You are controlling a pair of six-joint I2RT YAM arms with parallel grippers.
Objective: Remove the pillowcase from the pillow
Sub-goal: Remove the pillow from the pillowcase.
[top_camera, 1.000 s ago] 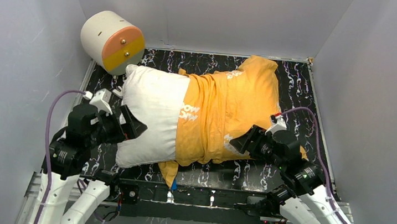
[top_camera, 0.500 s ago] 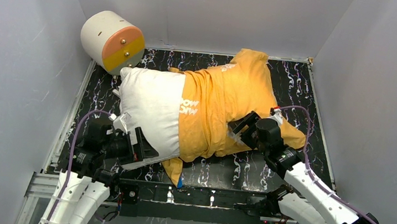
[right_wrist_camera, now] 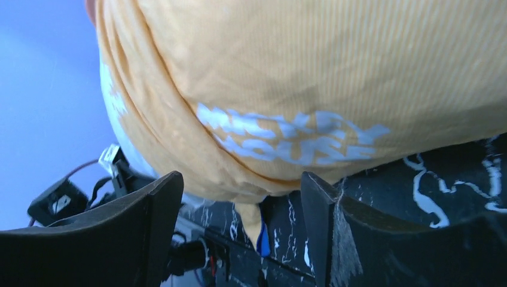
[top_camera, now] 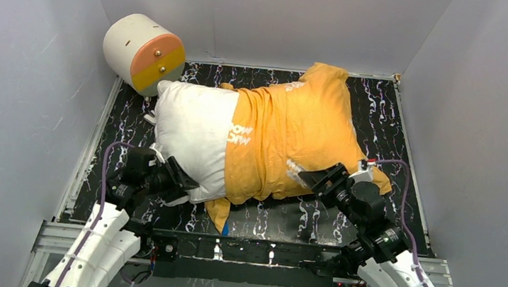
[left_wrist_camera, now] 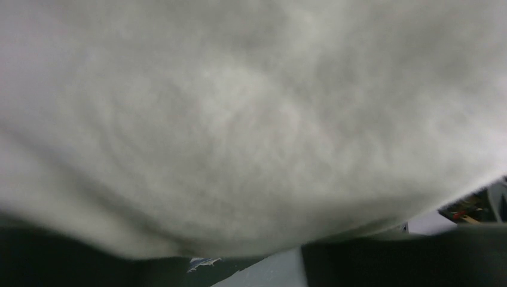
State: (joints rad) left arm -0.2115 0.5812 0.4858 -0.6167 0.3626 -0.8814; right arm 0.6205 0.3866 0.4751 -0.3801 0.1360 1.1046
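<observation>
Pillow (top_camera: 192,130) first: it lies across the black marbled table (top_camera: 383,107), plump and white, with only its left end bare. The rest of it, from about the middle to the far right corner, is covered by the pillowcase (top_camera: 287,140). The case lies orange-yellow side up and wrinkled, with pale lettering beside the bare part. A small flap of it hangs off the pillow's near edge, a bit of blue at its tip. The left gripper (top_camera: 180,178) is pressed against the pillow's near left corner. Its own camera sees little but white cloth, and its jaws are partly open, though I cannot tell whether they are moving. The right gripper (top_camera: 318,179) sits at the pillow's near side, at the covered end. Its jaws are wide apart, the orange cloth bulges just ahead of the gap, and nothing is pinched. Off the pillow's far left corner stands a cream cylinder (top_camera: 143,52) with an orange-yellow end.
</observation>
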